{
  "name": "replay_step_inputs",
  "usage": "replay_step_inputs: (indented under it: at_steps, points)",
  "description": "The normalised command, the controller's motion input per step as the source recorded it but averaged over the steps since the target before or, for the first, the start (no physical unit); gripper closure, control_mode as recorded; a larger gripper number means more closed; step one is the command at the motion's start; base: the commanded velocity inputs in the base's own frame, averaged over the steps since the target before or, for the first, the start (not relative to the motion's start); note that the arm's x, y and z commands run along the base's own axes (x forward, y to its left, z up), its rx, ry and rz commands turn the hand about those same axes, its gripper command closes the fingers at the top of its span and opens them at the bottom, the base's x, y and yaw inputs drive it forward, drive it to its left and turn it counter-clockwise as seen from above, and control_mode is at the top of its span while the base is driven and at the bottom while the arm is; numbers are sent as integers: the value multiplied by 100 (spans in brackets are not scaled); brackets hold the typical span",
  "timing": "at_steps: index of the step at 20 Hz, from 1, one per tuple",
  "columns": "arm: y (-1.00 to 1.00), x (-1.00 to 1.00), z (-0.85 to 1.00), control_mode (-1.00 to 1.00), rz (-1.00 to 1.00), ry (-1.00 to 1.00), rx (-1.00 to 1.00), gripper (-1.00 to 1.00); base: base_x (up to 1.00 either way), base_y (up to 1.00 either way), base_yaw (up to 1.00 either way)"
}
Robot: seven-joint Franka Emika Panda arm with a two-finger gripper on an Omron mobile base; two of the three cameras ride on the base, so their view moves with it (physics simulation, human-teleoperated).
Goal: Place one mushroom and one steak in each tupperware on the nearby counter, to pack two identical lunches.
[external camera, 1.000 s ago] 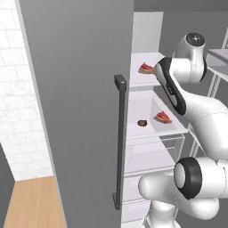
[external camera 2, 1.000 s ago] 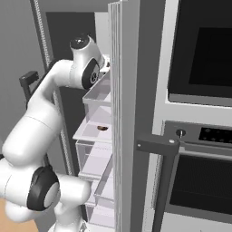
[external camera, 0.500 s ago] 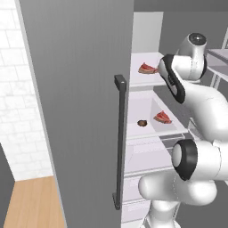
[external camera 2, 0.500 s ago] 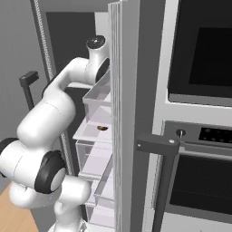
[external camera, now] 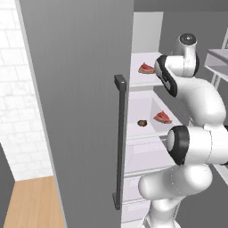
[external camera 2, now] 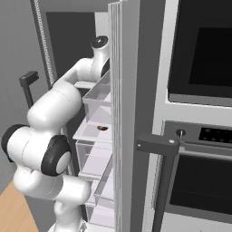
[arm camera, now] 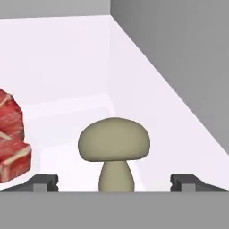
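Note:
In the hand view a pale tan mushroom [arm camera: 114, 152] stands upright on the white fridge shelf, right between my fingertips [arm camera: 43, 182], and my gripper [arm camera: 115, 183] is open around it without touching. A red steak [arm camera: 11, 141] lies just left of it. From the left base view, that upper-shelf steak [external camera: 145, 68] shows beside my hand. One shelf lower lie another steak [external camera: 162, 117] and a small dark mushroom [external camera: 142, 123], which shows again in the right base view as the mushroom [external camera 2: 103, 128]. The tupperware and the counter are out of view.
The open fridge door with its dark vertical handle [external camera: 119, 142] stands close on the left. Clear drawers [external camera 2: 97, 158] sit below the shelves. A built-in oven [external camera 2: 199, 59] and its handle [external camera 2: 156, 147] are to the right. The shelf's grey side wall [arm camera: 179, 67] runs along the right.
My arm has swung higher and reached deeper into the fridge toward the upper shelf. The jaws have stayed open.

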Motion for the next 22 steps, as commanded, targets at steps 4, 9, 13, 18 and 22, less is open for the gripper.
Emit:
replay_step_inputs:
  at_steps: [4,9,13,18,22]
  points:
    - [-1,35,-27,-100,-11,0,0,-100,0,0,0]
    - [-14,17,-38,-100,-5,0,0,100,0,0,0]
    - [0,0,0,-100,0,0,0,100,0,0,0]
    - [25,-72,-10,-100,1,-4,-1,100,0,0,0]
    - [79,-100,16,-100,7,-34,-8,100,0,0,0]
